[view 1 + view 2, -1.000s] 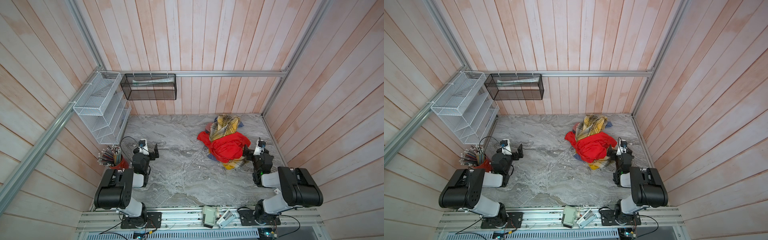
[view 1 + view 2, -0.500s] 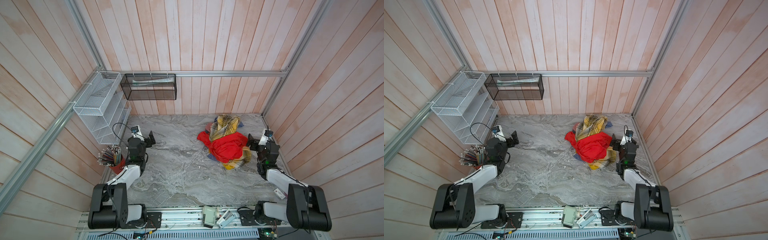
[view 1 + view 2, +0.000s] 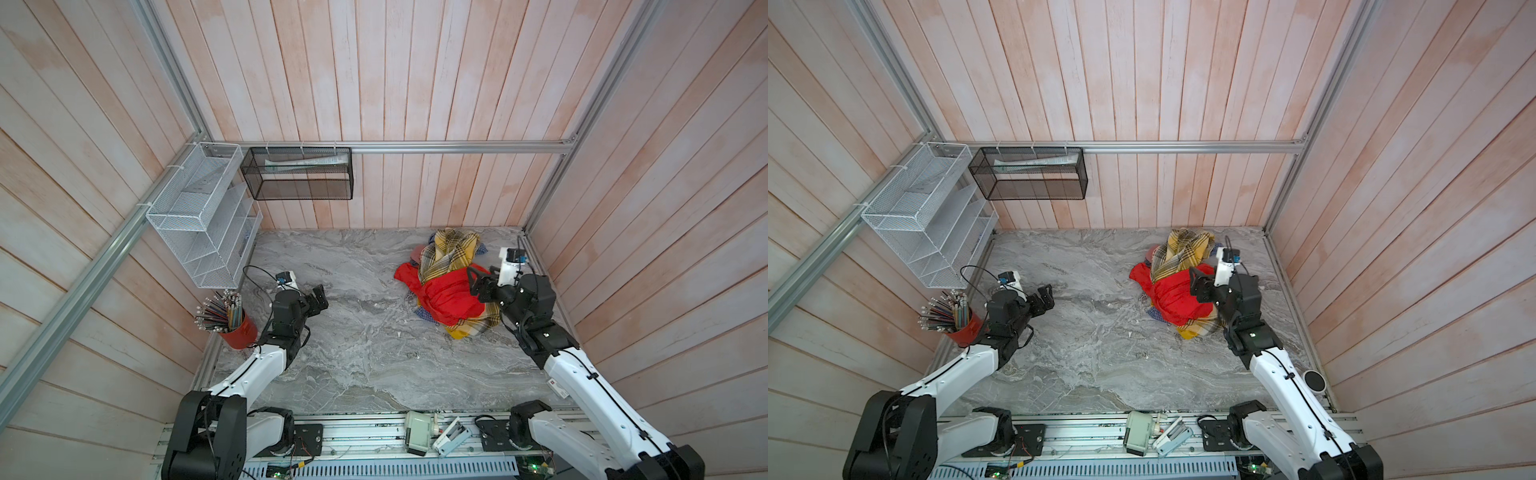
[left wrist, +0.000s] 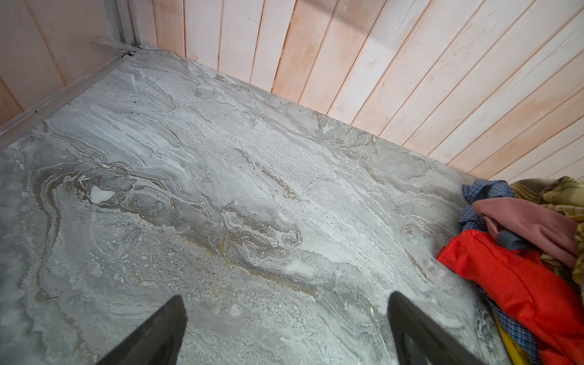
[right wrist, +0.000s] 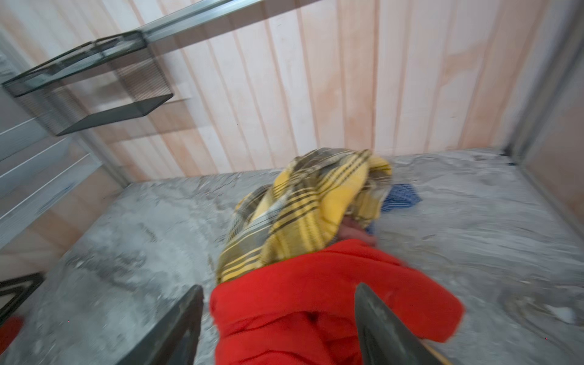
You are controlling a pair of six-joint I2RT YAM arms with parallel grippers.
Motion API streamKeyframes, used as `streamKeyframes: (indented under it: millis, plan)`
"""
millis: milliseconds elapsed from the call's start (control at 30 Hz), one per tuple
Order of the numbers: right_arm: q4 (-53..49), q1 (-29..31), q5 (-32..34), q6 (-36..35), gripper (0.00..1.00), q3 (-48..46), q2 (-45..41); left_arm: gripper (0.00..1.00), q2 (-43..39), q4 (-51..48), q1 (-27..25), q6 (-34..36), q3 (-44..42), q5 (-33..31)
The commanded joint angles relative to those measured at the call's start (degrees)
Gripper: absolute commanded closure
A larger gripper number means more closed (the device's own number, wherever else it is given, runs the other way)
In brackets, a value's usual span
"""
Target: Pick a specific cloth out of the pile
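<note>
Two patches of the cloth [image 3: 449, 254] show right of centre in both top views. One is a bunched fold at the upper end of the pile [image 3: 451, 286], the other a hem at its lower edge. The red garment [image 3: 436, 301] lies across the middle. Flannel is soft, light and clingy, so I judge the upper fold the place to pinch. The right gripper [image 3: 477, 284] hovers over the red, jaws apart, holding nothing. The left gripper [image 3: 318, 297] gapes empty over the bare table [image 3: 365, 353].

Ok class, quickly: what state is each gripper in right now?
Left gripper: open, holding nothing.
Right gripper: open over the red garment, holding nothing.
</note>
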Motion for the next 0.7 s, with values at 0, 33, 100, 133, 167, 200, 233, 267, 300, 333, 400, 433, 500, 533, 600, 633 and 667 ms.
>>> streamKeyframes:
  millis: [0,33,100,133,167,200,233,267,300,333,400,433,500,533,600,633,667]
  plan:
    - [-7.88,9.96,9.13,1.63,0.26,1.44,1.86,0.0,1.34,0.08,-0.12,-0.77,2.17,0.76]
    - [-9.09,12.61,11.41,2.26,0.27,1.19,3.22,0.0,1.46,0.59,-0.16,-1.23,1.88,1.1]
    - [-12.08,17.72,15.79,4.07,0.29,1.08,5.7,0.0,1.48,1.43,-0.17,-2.04,1.03,1.6]
    - [-13.82,20.02,18.56,4.96,0.3,1.16,7.06,0.0,1.35,1.4,-0.12,-2.19,0.72,1.68]
    - [-15.88,22.14,22.39,6.12,0.31,1.47,8.38,0.0,1.14,1.19,-0.12,-2.28,0.39,1.76]
    - [-17.46,23.61,26.03,7.38,0.32,1.81,9.33,0.0,0.76,1.0,-0.12,-2.24,0.19,1.81]
    - [-18.74,24.59,29.21,8.39,0.31,2.25,10.27,0.0,0.34,0.8,-0.13,-2.17,-0.11,1.94]
    - [-19.77,25.11,31.96,9.28,0.31,2.61,10.75,0.0,-0.2,0.66,-0.12,-2.06,-0.41,1.98]
    - [-20.27,25.32,33.9,9.87,0.31,2.83,11.11,0.0,-0.59,0.55,-0.12,-1.83,-0.6,2.07]
    - [-20.21,25.26,35.69,10.33,0.31,2.93,11.3,0.0,-1.03,0.25,-0.12,-1.54,-0.77,2.08]
    - [-19.56,25.24,38.24,10.78,0.3,2.89,11.67,0.0,-1.63,-0.09,-0.12,-1.23,-1.18,1.75]
    - [-19.35,25.06,38.8,10.97,0.3,3.0,12.05,0.0,-1.9,-0.25,-0.12,-1.1,-1.27,1.49]
    - [-20.21,24.65,39.29,11.97,0.29,3.76,13.47,0.0,-2.2,-0.44,-0.12,-1.01,-1.48,1.2]
    - [-21.52,24.47,39.44,13.13,0.29,4.46,14.51,0.0,-2.29,-0.63,-0.13,-1.08,-1.57,1.11]
    - [-25.57,24.16,40.09,15.87,0.28,5.84,16.77,0.0,-2.41,-0.84,-0.16,-1.08,-1.75,1.21]
    - [-28.35,24.07,41.27,18.97,0.26,6.38,17.74,0.0,-2.64,-0.95,-0.16,-1.06,-1.84,1.28]
    - [-30.36,23.81,41.71,20.17,0.24,6.23,18.26,0.0,-2.81,-1.08,-0.17,-1.1,-1.91,1.24]
